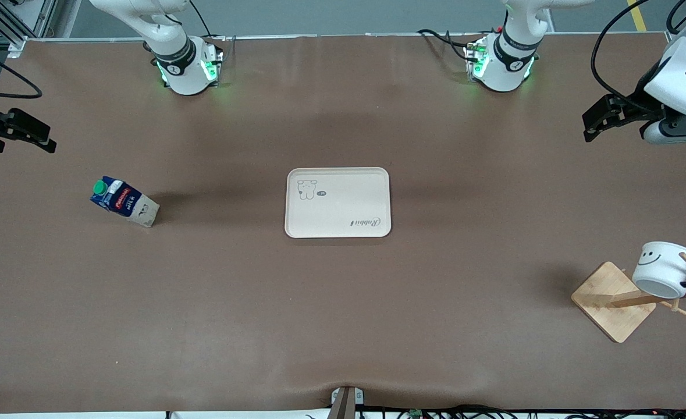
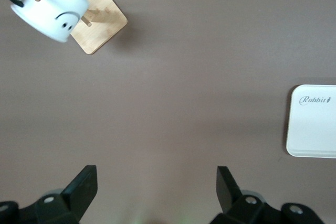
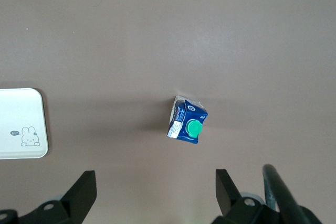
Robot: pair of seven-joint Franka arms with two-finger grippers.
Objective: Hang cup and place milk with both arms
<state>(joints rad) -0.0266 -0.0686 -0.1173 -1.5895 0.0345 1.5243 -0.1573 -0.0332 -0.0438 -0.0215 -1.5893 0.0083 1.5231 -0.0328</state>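
The cup [image 1: 664,269], a white mug with a black handle and a smiley face, hangs by its handle on a peg of a wooden rack [image 1: 607,299] toward the left arm's end of the table. It also shows in the left wrist view [image 2: 50,6]. The milk [image 1: 123,201], a blue and white carton with a green cap, stands on the table toward the right arm's end and shows in the right wrist view [image 3: 187,120]. My left gripper [image 1: 588,129] [image 2: 155,177] is open and empty above bare table. My right gripper [image 1: 50,139] [image 3: 154,178] is open and empty above bare table.
A cream tray [image 1: 337,202] with a rabbit drawing lies empty in the middle of the table; its edge shows in both wrist views [image 2: 315,124] [image 3: 18,124]. The rack's square bamboo base [image 2: 105,22] sits near the table's edge at the left arm's end.
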